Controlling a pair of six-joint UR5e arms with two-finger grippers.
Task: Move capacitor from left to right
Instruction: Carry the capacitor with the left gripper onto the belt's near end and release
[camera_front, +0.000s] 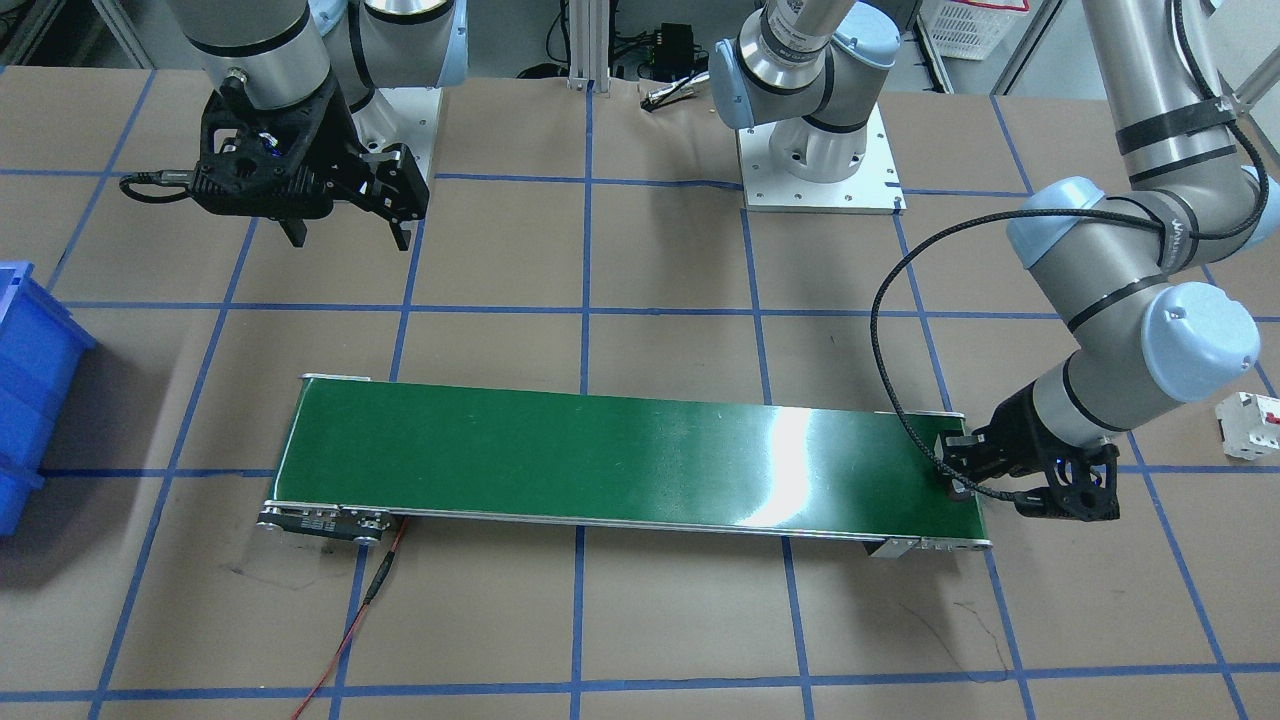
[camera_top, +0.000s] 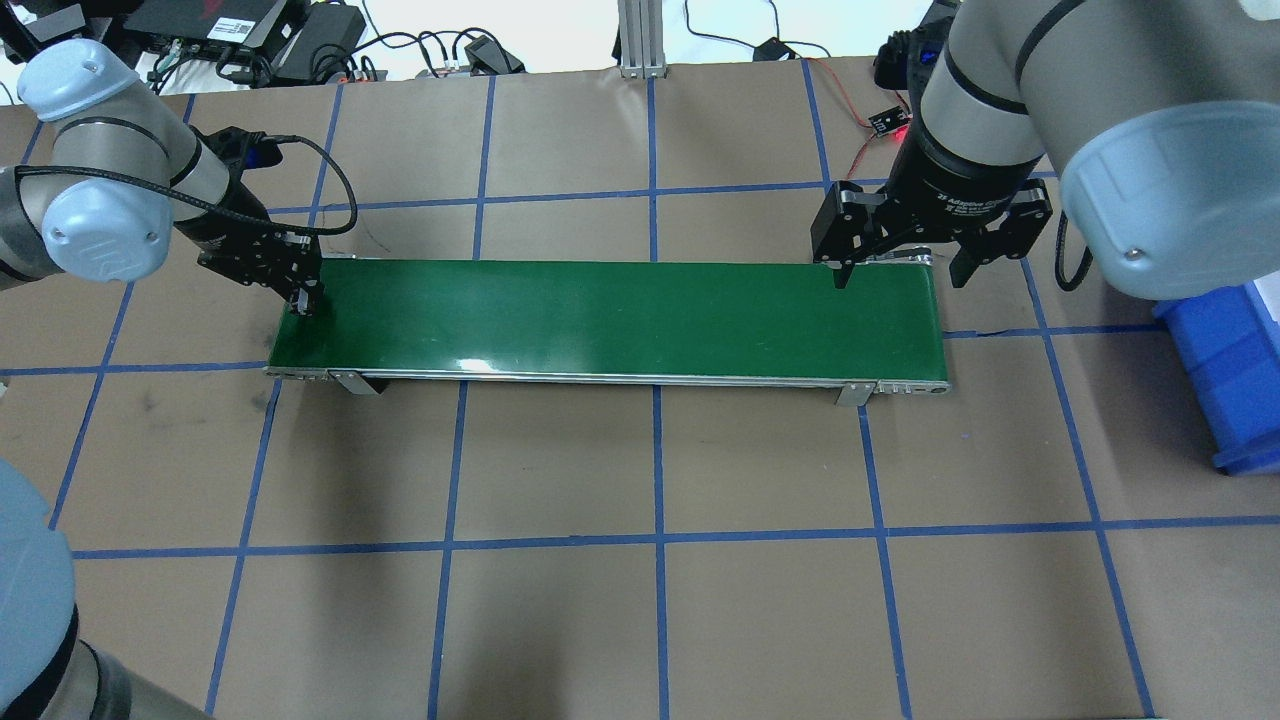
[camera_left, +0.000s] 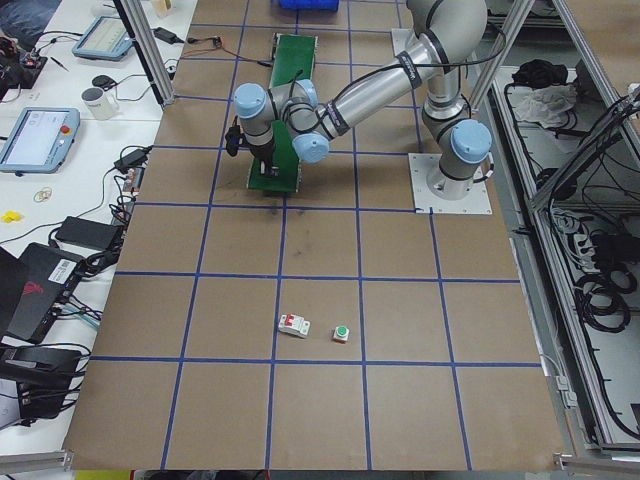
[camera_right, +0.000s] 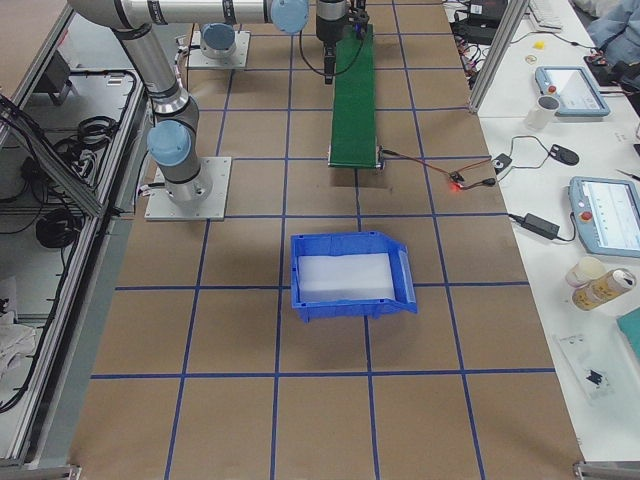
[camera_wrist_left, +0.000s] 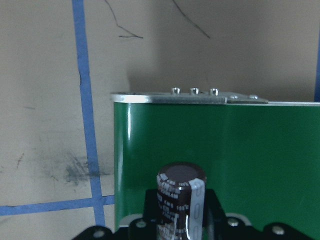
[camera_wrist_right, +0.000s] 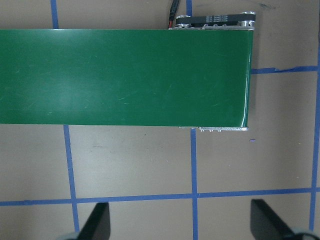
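Observation:
The capacitor (camera_wrist_left: 180, 200), a stubby dark cylinder with a grey stripe, is held between the fingers of my left gripper (camera_wrist_left: 180, 227). My left gripper (camera_top: 303, 300) is shut on it, low over the left end of the green conveyor belt (camera_top: 620, 320); it also shows in the front view (camera_front: 955, 487). I cannot tell if the capacitor touches the belt. My right gripper (camera_top: 900, 280) is open and empty, and hovers above the belt's right end. Its fingertips (camera_wrist_right: 97, 225) frame the table below the belt (camera_wrist_right: 125, 75).
A blue bin (camera_top: 1225, 370) stands on the table beyond the belt's right end. A white breaker with a red mark (camera_front: 1250, 420) and a white button with a green cap (camera_left: 342, 333) lie on the table on the robot's left. A red wire (camera_front: 350, 630) trails from the conveyor.

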